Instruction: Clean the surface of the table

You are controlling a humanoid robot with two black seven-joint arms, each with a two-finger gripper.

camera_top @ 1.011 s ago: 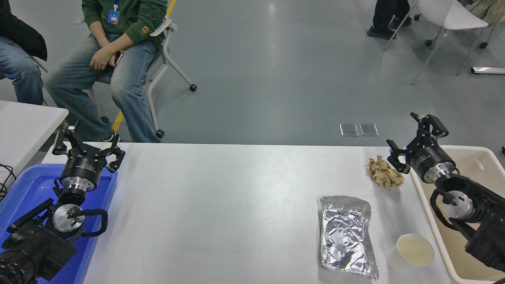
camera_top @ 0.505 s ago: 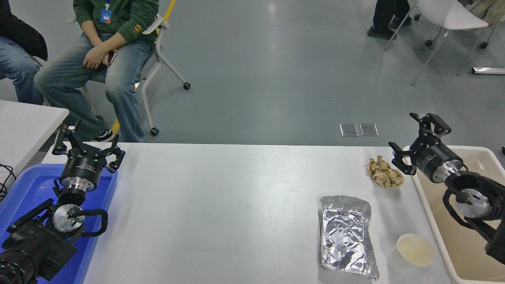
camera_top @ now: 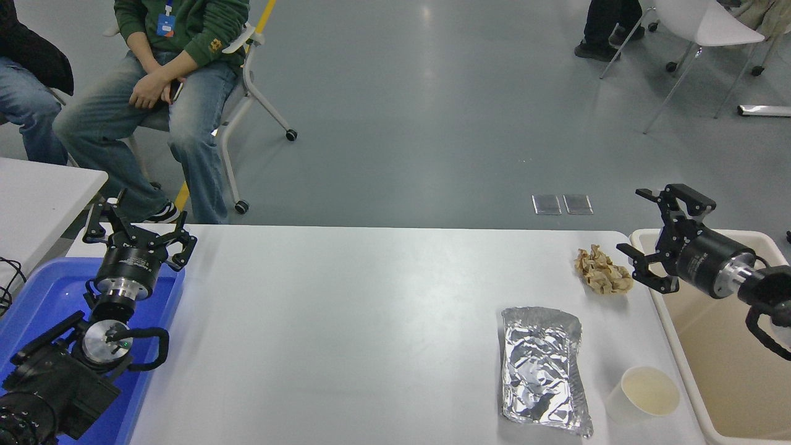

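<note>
At the far left a corner of a smaller white tabletop (camera_top: 43, 191) shows, and beside it my left gripper (camera_top: 137, 232) is parked over a blue tray (camera_top: 37, 296) at the lower left, its fingers spread wide and holding nothing. Beyond it, at the top left, a person in a green top and jeans (camera_top: 173, 74) sits on a wheeled chair (camera_top: 253, 80) with hands folded in the lap, and another person's denim-clad leg (camera_top: 28, 105) shows at the picture's edge. The table surface (camera_top: 346, 321), wide and matte white-grey, fills the middle of the scene from the tray across to the bin at the right, and its left and centre are bare. Toward its right side a crumpled sheet of aluminium foil (camera_top: 542, 371) lies flat near the front edge, with a white paper cup (camera_top: 646, 395) standing just beside it on the right. Farther back, near the table's far right corner, sits a wad of crumpled brown paper (camera_top: 602, 271). My right gripper (camera_top: 661, 238) hangs just to the right of that wad, at the rim of the beige bin (camera_top: 735, 383), fingers spread apart and empty, not touching the paper. At the top right, another white chair (camera_top: 704, 31) and a person's dark legs (camera_top: 609, 25) stand on the grey floor.
</note>
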